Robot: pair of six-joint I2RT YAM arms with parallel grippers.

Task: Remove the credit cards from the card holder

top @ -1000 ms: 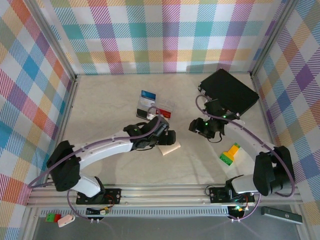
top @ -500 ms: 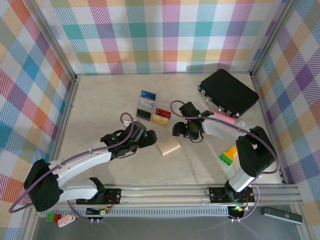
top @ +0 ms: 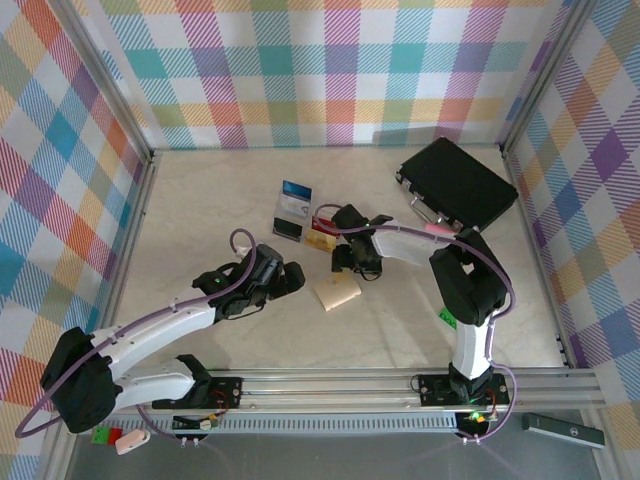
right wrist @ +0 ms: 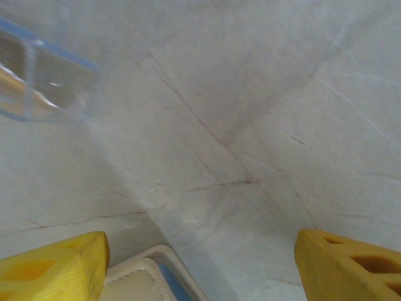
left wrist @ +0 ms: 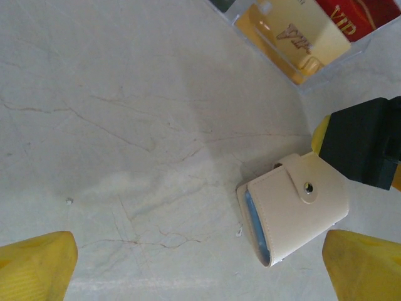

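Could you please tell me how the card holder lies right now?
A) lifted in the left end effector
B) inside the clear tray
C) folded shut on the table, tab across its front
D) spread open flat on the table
C: the card holder rests folded on the table, its snap tab closed over the front panel.

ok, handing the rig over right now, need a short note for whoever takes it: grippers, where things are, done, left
Left gripper: open, empty, low over the table beside the card holder.
Right gripper: open, empty, at the holder's far side.
Card holder: cream, flat on the table, snap tab fastened.
Gold card and red card lie in the clear tray; can't tell if they came from the holder.
Done: unclear.
Left: unsnap the holder, pull out any cards inside.
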